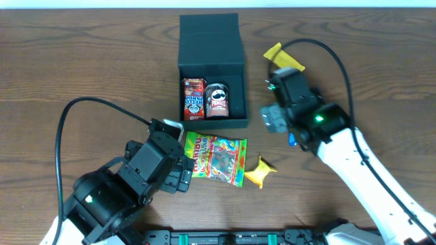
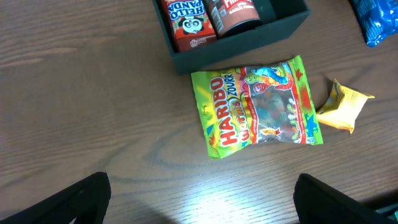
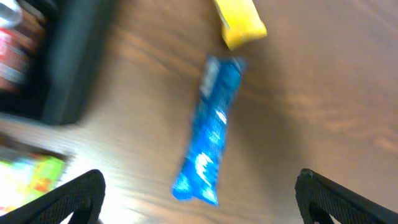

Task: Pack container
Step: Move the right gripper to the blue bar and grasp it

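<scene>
The left gripper (image 2: 202, 180) is at the bottom of its wrist view. It is open wide and holds nothing. Just above it one Haribo bag (image 2: 258, 109) lies flat on the table (image 2: 74, 93), between the gripper and the container (image 2: 249, 43). To the right of the bag is a small yellow packet (image 2: 345, 106). The right gripper (image 3: 199, 175) is open wide too and holds nothing; its view is blurry. One blue packet (image 3: 208, 124) lies on the table under it, and a second yellow packet (image 3: 239, 22) is at the top. In the overhead view the container sits in the top middle with its lid open. Inside are one Hello Panda box (image 1: 193, 99) and one Pringles can (image 1: 216, 101), side by side.
</scene>
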{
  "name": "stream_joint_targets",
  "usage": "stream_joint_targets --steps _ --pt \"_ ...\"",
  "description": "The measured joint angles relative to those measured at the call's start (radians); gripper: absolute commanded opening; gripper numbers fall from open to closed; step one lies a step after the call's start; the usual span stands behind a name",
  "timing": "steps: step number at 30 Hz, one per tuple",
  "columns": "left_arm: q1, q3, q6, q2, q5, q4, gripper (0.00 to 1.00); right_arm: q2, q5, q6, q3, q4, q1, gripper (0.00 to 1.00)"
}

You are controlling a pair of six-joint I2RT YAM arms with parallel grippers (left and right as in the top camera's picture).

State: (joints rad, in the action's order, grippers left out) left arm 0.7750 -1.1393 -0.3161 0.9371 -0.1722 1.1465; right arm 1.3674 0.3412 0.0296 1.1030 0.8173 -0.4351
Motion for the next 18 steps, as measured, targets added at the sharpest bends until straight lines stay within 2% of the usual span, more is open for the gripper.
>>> stream_joint_targets --steps 9,18 --pt "0.000 0.000 0.000 0.000 0.000 0.000 0.95 0.042 -0.091 -0.037 -0.042 -0.030 0.197 0.99" --pt "0.000 0.000 0.000 0.000 0.000 0.000 0.95 0.241 -0.228 -0.042 -0.042 -0.137 0.211 0.99"
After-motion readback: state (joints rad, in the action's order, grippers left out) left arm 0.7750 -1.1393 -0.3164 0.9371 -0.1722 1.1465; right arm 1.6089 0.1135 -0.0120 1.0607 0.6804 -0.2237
